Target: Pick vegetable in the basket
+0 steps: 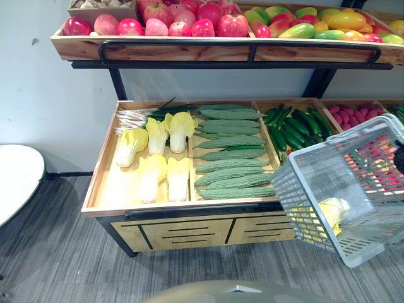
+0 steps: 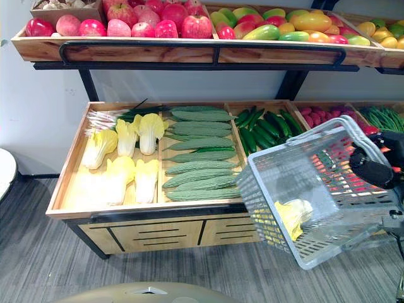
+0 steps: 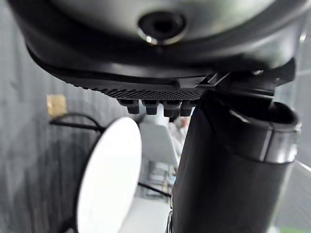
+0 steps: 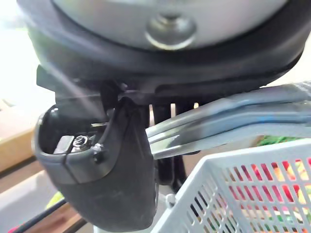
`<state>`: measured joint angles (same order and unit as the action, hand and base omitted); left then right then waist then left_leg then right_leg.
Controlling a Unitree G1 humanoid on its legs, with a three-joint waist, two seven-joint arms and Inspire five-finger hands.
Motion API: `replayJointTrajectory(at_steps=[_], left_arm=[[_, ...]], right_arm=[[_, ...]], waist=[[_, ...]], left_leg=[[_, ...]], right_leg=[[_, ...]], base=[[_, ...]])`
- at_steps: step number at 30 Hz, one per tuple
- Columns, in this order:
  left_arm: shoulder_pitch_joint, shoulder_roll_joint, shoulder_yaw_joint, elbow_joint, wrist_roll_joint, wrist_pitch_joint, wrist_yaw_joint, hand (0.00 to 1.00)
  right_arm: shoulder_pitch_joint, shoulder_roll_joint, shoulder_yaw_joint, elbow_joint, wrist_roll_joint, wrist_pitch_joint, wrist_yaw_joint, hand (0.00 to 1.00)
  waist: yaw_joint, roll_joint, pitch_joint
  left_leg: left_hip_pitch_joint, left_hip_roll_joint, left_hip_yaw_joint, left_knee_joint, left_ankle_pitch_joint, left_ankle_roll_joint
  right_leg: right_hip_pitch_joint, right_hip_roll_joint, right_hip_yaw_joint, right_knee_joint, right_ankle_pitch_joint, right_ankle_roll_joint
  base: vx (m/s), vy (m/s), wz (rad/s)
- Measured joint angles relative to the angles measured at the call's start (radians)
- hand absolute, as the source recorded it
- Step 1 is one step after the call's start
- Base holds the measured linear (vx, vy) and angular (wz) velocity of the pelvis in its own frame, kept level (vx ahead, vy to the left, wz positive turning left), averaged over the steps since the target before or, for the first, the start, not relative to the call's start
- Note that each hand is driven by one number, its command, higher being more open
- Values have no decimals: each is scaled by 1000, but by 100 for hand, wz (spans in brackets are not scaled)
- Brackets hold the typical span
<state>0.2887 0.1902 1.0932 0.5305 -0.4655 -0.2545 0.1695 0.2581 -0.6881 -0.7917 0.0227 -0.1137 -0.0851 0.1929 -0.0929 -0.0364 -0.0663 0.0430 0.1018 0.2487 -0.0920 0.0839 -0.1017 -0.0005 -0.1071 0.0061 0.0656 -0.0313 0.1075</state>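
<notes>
Right wrist view: right hand wrapped round the plastic handle. Eye views show the tilted basket with a cabbage inside. Left hand hangs loose and empty, fingers mostly hidden.

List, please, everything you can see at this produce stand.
Apples: many, red, upper shelf left.
Mangoes: many, green to yellow, upper shelf right.
Scallions: one bunch, white-green, lower tray's back left.
Cabbages: six, pale yellow, five in lower tray, one in basket.
Bitter gourds: many, green, right of the cabbages.
Cucumbers: many, dark green, right of those.
Basket: one, grey, tilted, at right.
Table: one, white, far left.
Right hand: dark, curled round basket's handle.
Left hand: dark, left wrist view.
</notes>
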Motion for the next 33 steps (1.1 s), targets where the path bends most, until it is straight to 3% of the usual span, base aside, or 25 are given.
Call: replayJointTrajectory(at_steps=[4,9,13,14,19,23,26,33], left_arm=[[31,-88,25,122,-42,2,17,100],[57,-179,19,284,-19,58,-6,100],[80,-222,-47,377,74,99,-43,100],[90,-229,-103,391,129,114,-65,100],[107,-229,-298,405,241,132,-142,100],[105,-222,-434,410,277,133,-190,100],[104,-221,-475,423,277,142,-198,100],[106,-214,-511,453,281,150,-200,100]], right_arm=[[0,8,-44,52,-6,26,-35,0],[4,44,-139,98,-25,46,-52,0],[13,46,-204,153,-25,57,-52,0],[21,46,-227,185,-25,58,-52,0],[32,46,-285,302,-18,73,-52,0],[30,46,-337,424,-17,105,-52,0],[30,46,-372,493,-17,140,-52,0],[29,103,-461,557,13,149,-71,0]], waist=[[2,0,1],[-1,-2,0],[-18,-4,0],[-22,-6,1],[-26,-10,1],[-54,-10,1],[-69,-10,1],[-85,-11,3]], left_leg=[[0,6,-2,0,-3,-3],[0,11,-2,0,-10,-14],[4,13,4,0,-15,-20],[9,14,7,0,-19,-22],[35,16,30,1,-36,-27],[39,15,33,1,-43,-27],[50,16,39,1,-51,-30],[71,16,51,1,-67,-33]], right_leg=[[-2,4,-2,2,-6,-1],[-7,8,-3,5,-17,-2],[-15,10,0,17,-26,1],[-16,10,2,26,-33,1],[-15,14,24,55,-57,0],[-14,14,26,58,-65,0],[-6,14,30,59,-71,1],[2,15,40,74,-89,-4]], base=[[0,0,0],[25,-5,-1],[65,-8,-4],[58,-7,-6],[48,-4,-13],[42,-2,-3],[57,-1,-5],[42,-3,-5]])
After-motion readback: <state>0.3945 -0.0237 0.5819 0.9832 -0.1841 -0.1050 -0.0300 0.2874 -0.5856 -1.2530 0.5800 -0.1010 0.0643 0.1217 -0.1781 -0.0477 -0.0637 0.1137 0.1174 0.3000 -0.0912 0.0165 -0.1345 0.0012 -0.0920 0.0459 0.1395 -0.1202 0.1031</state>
